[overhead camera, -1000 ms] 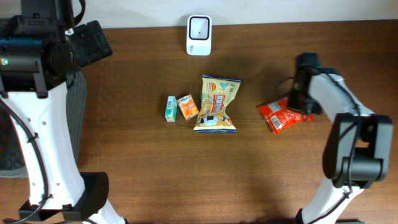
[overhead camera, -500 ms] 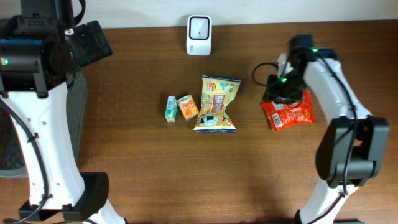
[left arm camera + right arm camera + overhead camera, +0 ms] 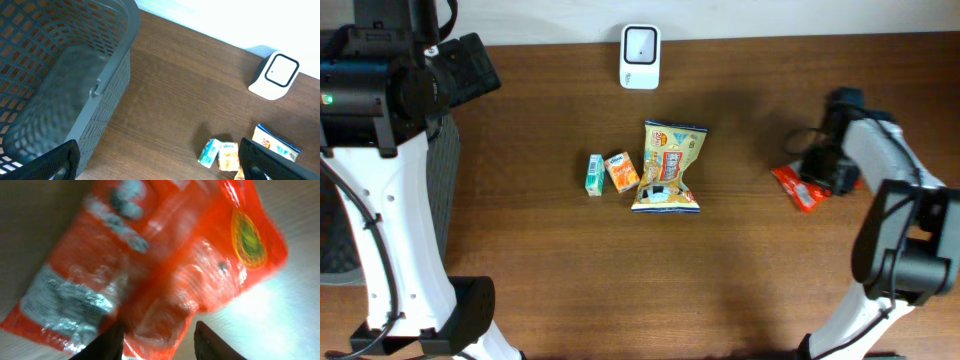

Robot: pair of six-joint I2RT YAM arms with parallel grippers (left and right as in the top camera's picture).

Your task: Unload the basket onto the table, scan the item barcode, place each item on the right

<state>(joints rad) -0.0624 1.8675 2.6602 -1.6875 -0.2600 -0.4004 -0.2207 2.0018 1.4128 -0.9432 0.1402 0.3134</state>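
The red packet [image 3: 798, 187] lies on the desk [image 3: 520, 250] at the right, well apart from the white scanner [image 3: 640, 43], and from overhead the right arm hides most of it. In the wrist view of the right hand [image 3: 156, 342] the packet is blurred, its print too smeared to read. Two dark fingertips [image 3: 107, 342] stand partly apart at its lower edge; whether they pinch it I cannot tell. The left hand [image 3: 160, 162] gapes wide and holds nothing, near the grey basket [image 3: 60, 65], only its fingertips in frame
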